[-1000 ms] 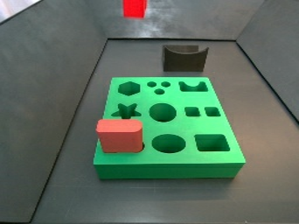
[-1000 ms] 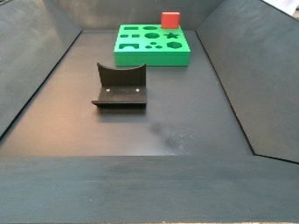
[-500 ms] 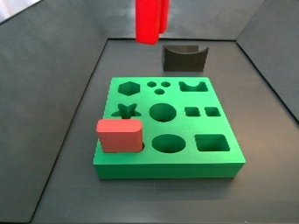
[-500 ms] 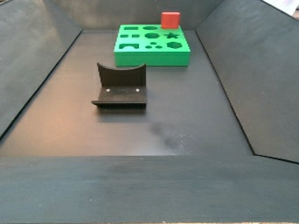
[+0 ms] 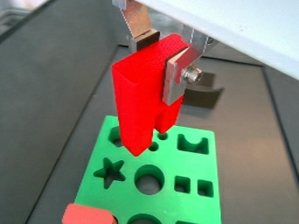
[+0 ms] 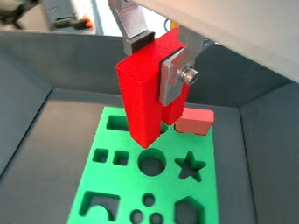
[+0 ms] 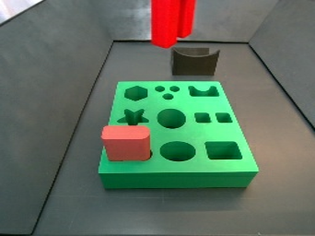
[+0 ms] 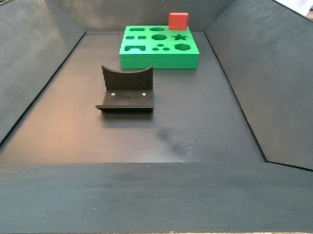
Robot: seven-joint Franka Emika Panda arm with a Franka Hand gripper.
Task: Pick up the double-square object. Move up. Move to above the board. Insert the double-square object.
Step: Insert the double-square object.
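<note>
Two jaws of the gripper (image 5: pixel 165 61) pinch the double-square object (image 5: pixel 145 103) above the board (image 5: pixel 176 175).

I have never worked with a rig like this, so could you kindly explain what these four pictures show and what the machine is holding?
This is a single robot arm ending in a two-finger gripper. Two pictures come from cameras on its wrist, looking down past the silver fingers. The other two come from cameras fixed beside the table.

The gripper is shut on the double-square object, a tall red piece made of two joined bars. In both wrist views it hangs upright above the board, not touching it. In a side view only its lower end shows, high up.

The board is a flat green block with shaped holes. A salmon-pink block sits in its corner. A dark fixture stands on the floor.
</note>
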